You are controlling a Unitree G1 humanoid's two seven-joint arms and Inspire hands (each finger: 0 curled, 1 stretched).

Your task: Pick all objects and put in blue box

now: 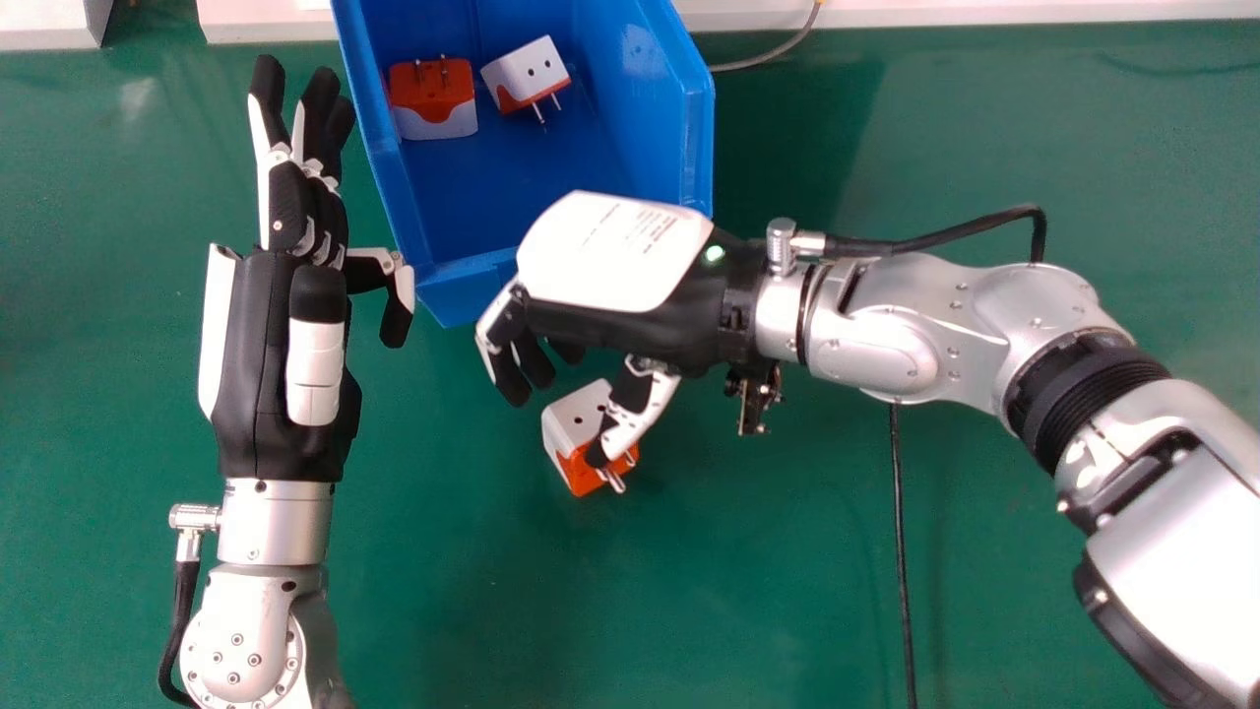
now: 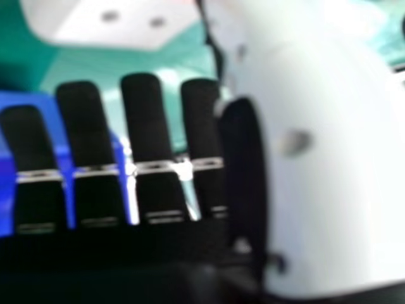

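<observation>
Head view: your right hand (image 1: 615, 251) is loose, holding nothing, its thumb over the plug (image 1: 569, 418) on the counter (image 1: 453, 591), in front of the blue box (image 1: 640, 108). Left of the box is your left hand (image 1: 256, 374). Close fingers round the plug, squeeze softly, lift high.

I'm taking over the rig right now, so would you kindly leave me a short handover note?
Left hand: open and empty, to the left of the blue box.
Right hand: open, over the table just in front of the box, its thumb above or against a white and orange plug adapter; contact is unclear, and nothing is gripped.
Done: two adapters, one orange side up, one tilted, lie in the box.
Left: grasp the adapter on the green table and box it.
</observation>
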